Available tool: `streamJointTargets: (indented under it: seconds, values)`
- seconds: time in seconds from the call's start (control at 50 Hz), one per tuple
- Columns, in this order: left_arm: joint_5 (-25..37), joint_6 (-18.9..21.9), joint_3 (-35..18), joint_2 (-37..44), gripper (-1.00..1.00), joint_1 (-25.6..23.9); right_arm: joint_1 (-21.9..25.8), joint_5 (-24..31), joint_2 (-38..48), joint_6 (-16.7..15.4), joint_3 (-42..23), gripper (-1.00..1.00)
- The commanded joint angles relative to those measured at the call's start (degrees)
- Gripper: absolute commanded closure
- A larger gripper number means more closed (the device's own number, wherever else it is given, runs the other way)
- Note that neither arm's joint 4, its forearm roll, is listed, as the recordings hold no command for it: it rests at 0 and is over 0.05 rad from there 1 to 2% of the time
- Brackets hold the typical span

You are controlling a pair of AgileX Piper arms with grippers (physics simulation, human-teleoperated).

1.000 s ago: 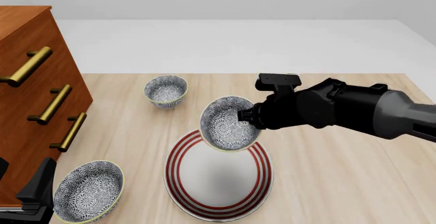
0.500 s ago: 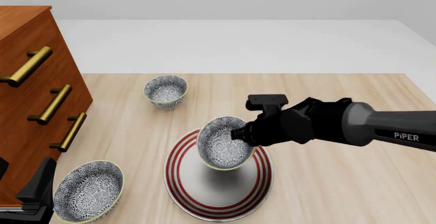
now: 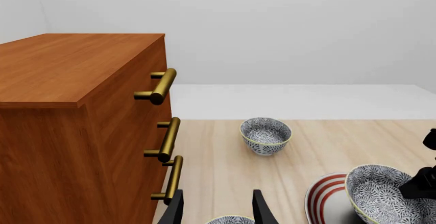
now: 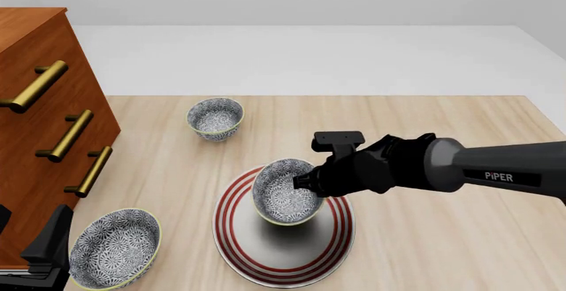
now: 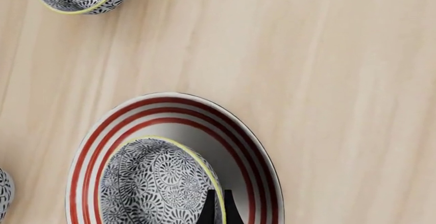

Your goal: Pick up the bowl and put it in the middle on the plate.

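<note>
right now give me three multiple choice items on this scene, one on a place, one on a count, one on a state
1. Where is the bowl that the right claw holds?
A. over the plate
B. on top of the dresser
C. off the table's far edge

2. How many patterned bowls show in the front view?
A. one
B. three
C. five

3. What is the right claw doing?
A. hanging open over bare wood
B. shut on the bowl's rim
C. gripping a drawer handle

Key:
1. A, the bowl sits within the red rings in the front and right wrist views.
2. B, the held bowl, the far bowl and the near-left bowl.
3. B, the right wrist view shows the fingers pinching the yellow-green rim.
</note>
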Motion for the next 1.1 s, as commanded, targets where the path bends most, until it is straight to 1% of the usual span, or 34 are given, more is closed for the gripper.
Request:
streamJointTargets:
  seconds: [0.02,0.14,0.2,0.22,0.24,0.38,0.4,0.52,0.62,0.64,0.66,0.74,0.78,0.84,0.9,0.92,0.94,0.98,1.02,1.04,1.06,1.08,1.1]
  values:
    - [0.0,0.0,0.0,0.0,-1.0,0.0,1.12,-1.02,1.89,-0.47,0.47,1.0]
    - [0.0,0.0,0.0,0.0,-1.0,0.0,1.26,-1.08,1.96,-0.7,0.48,1.0]
    - [0.0,0.0,0.0,0.0,-1.0,0.0,1.8,-1.16,2.42,0.03,0.36,1.0]
    - [0.0,0.0,0.0,0.0,-1.0,0.0,1.5,-1.04,2.41,-0.46,0.34,1.0]
    - [0.0,0.0,0.0,0.0,-1.0,0.0,1.84,-1.09,2.47,-0.1,0.31,-1.0]
    - [0.0,0.0,0.0,0.0,-1.0,0.0,1.53,-0.97,2.27,-0.07,0.39,-1.0]
    - [0.0,0.0,0.0,0.0,-1.0,0.0,1.15,-0.73,1.62,-0.56,0.44,-1.0]
    - [0.0,0.0,0.0,0.0,-1.0,0.0,0.61,-0.21,-0.32,-0.95,0.84,-1.0]
    - [0.0,0.0,0.0,0.0,-1.0,0.0,-1.04,0.59,-4.51,-2.77,1.46,-1.0]
    - [0.0,0.0,0.0,0.0,-1.0,0.0,-0.74,1.02,-4.89,-2.98,1.27,-1.0]
    - [0.0,0.0,0.0,0.0,-1.0,0.0,-1.41,1.31,-5.87,-2.92,1.57,-1.0]
    - [0.0,0.0,0.0,0.0,-1.0,0.0,-3.53,2.39,-10.0,-5.01,1.99,-1.0]
    - [0.0,0.0,0.0,0.0,-1.0,0.0,-3.23,3.63,-12.04,-5.38,1.73,-1.0]
    - [0.0,0.0,0.0,0.0,-1.0,0.0,-4.1,4.68,-15.28,-6.87,1.98,-1.0]
    - [0.0,0.0,0.0,0.0,-1.0,0.0,-4.91,6.29,-19.12,-6.85,2.2,-1.0]
    - [0.0,0.0,0.0,0.0,-1.0,0.0,-5.53,7.23,-21.29,-7.33,2.42,-1.0]
    - [0.0,0.0,0.0,0.0,-1.0,0.0,-5.3,7.71,-22.4,-6.95,2.48,-1.0]
    - [0.0,0.0,0.0,0.0,-1.0,0.0,-6.03,8.73,-25.69,-7.96,2.75,-1.0]
    - [0.0,0.0,0.0,0.0,-1.0,0.0,-5.79,10.46,-28.89,-7.38,2.53,-1.0]
    - [0.0,0.0,0.0,0.0,-1.0,0.0,-7.37,11.5,-31.79,-8.18,2.77,-1.0]
    - [0.0,0.0,0.0,0.0,-1.0,0.0,-7.99,12.12,-33.59,-8.51,2.8,-1.0]
    - [0.0,0.0,0.0,0.0,-1.0,0.0,-7.65,13.0,-35.03,-7.9,2.74,-1.0]
    - [0.0,0.0,0.0,0.0,-1.0,0.0,-8.69,13.59,-36.73,-8.04,3.07,-1.0]
